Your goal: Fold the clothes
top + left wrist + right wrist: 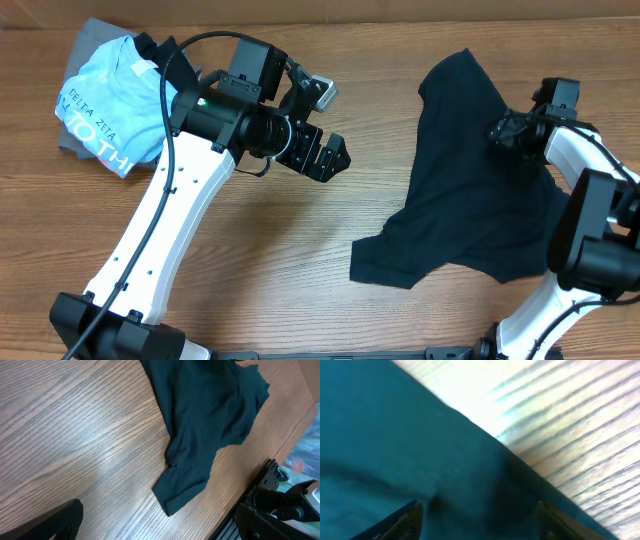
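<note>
Because the shirt (pixel 470 190) lies crumpled at the right of the tabletop (pixel 300 250), the right jaws, parted over its edge, may pinch several layers; the left jaws, wide open, hang well apart from it.

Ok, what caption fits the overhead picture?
Dark T-shirt lies crumpled on the table, right tool above it, left tool open.
</note>
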Controlling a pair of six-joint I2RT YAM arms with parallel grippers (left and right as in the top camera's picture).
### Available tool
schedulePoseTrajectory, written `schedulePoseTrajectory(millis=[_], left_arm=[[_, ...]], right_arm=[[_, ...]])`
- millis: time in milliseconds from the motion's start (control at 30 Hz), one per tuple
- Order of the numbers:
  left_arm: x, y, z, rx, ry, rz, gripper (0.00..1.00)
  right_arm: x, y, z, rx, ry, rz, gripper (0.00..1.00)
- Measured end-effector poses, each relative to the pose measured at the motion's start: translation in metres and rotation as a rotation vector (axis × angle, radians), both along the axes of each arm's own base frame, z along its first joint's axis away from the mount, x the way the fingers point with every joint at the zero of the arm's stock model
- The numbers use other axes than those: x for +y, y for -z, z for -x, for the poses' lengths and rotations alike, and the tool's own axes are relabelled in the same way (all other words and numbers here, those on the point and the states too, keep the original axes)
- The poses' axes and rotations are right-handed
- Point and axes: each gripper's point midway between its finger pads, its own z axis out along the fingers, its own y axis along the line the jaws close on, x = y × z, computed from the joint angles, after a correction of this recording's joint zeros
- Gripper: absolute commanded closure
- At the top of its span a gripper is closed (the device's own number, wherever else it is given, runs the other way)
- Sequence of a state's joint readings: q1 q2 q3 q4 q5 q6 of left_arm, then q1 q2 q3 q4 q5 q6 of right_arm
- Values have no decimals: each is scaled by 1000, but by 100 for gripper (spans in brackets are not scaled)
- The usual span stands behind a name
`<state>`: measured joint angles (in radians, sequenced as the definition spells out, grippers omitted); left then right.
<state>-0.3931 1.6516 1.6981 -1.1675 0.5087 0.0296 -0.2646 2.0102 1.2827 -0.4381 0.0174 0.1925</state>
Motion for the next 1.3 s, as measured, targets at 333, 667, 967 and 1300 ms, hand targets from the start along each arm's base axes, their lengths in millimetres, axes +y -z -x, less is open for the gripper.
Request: schedulePoseTrajectory(millis=[333, 667, 967, 1300], left_arm=[[0, 0, 0, 1, 1, 0, 0], [0, 0, 1, 3, 0, 0, 0], [0, 0, 0, 0, 0, 1, 0], [0, 0, 0, 0, 0, 1, 0]], right_arm=[[9, 12, 0, 19, -17, -41, 96], [-103, -28, 50, 77, 478, -142, 91], [-212, -91, 149, -1, 865, -232, 51], [-82, -95, 66, 22, 260, -370, 25]])
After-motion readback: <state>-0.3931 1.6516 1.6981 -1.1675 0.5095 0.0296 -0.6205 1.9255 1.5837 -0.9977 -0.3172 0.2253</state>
